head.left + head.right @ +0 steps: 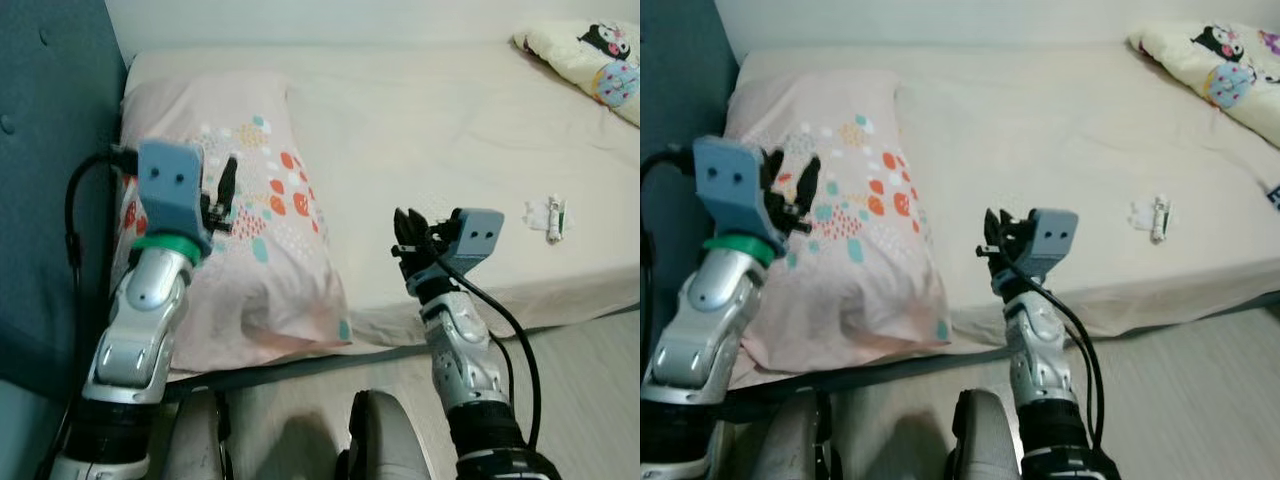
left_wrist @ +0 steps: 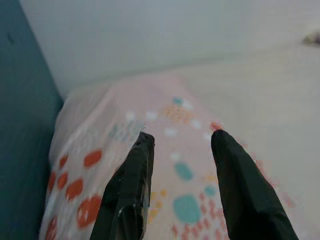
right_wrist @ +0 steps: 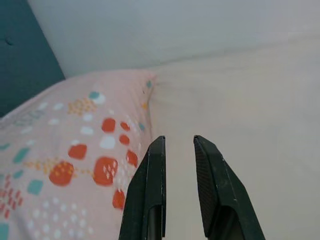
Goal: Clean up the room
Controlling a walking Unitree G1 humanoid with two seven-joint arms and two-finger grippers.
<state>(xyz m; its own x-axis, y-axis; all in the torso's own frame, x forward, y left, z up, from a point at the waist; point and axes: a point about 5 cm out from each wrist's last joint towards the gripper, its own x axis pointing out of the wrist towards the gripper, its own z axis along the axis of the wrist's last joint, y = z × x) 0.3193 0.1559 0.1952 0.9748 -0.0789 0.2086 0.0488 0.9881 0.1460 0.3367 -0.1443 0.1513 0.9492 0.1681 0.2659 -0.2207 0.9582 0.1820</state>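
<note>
A pink pillow (image 1: pixel 250 200) with red, teal and white spots lies at the head of the bed, against the teal headboard (image 1: pixel 50 150). My left gripper (image 1: pixel 222 195) hovers over the pillow's near left part, open with nothing between its fingers (image 2: pixel 135 170). My right gripper (image 1: pixel 412 232) hangs above the bed's front edge, just right of the pillow, its fingers (image 3: pixel 210 175) a little apart and empty. A small white crumpled item with a little tube (image 1: pixel 548 216) lies on the cream sheet (image 1: pixel 430 130) toward the right.
A pale cushion with cartoon prints (image 1: pixel 590 55) sits at the bed's far right corner. A white wall runs behind the bed. Light wooden floor (image 1: pixel 590 390) shows at the lower right, and my own legs (image 1: pixel 380 440) stand close to the bed's front.
</note>
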